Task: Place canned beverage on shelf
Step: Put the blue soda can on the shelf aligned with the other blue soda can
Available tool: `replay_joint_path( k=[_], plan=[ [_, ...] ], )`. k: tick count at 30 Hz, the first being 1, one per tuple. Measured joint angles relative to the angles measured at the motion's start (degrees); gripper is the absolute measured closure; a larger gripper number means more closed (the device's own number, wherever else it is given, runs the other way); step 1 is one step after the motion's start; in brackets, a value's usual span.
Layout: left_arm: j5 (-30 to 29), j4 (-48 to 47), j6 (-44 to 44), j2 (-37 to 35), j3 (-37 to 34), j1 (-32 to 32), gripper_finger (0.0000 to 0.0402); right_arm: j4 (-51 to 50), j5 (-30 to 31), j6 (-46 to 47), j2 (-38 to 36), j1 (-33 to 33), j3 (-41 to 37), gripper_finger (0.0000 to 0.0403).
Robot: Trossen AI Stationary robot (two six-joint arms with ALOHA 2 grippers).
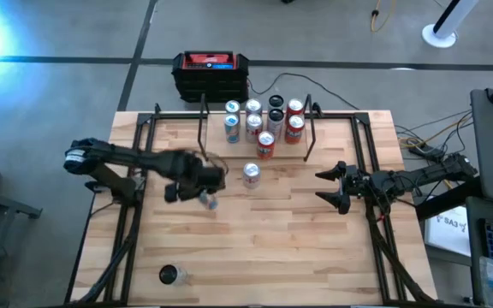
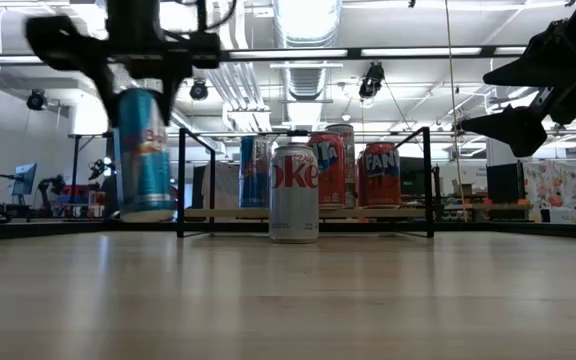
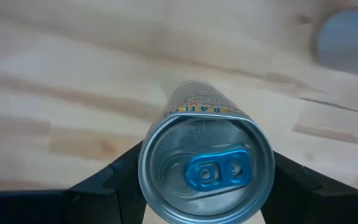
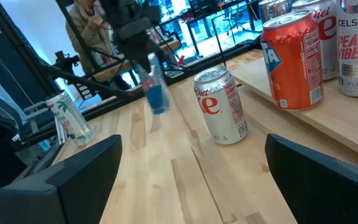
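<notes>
Blue-and-silver can [image 2: 146, 150] hung upright between the clamped fingers of the left gripper [image 1: 202, 190], lifted clear of the wooden table [image 1: 298, 248], short of the shelf [image 1: 308, 141]; the right gripper [image 1: 332, 186] waited opposite, jaws apart

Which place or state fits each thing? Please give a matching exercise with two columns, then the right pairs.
Things:
1. slim blue can
2. silver Diet Coke can
3. orange Fanta can
4. right hand

Places or states:
A. stands on the shelf
B. open, holds nothing
C. held in the shut left hand, lifted off the table
D. stands on the table, in front of the shelf

Pairs: 1-C, 2-D, 3-A, 4-B
</notes>
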Motion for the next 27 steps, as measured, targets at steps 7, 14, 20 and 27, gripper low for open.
replay_joint_path(
  k=[7,14,20,27],
  plan=[
    [0.80,-2.27,20.32,2.05,4.92,9.30,0.0187,-0.01,0.00,-0.01,0.00,0.00,0.00,0.0023],
    [-0.82,-9.11,37.35,9.00,15.87,15.81,0.0187,0.00,0.00,0.00,0.00,0.00,-0.01,0.0023],
    [-0.72,-12.79,46.91,17.96,26.95,18.80,0.0187,0.00,0.00,0.00,-0.02,0.00,-0.02,0.0023],
    [-4.81,-19.45,51.16,28.49,44.02,20.93,0.0187,0.00,0.00,-0.02,-0.02,0.01,0.00,0.0023]
  ],
)
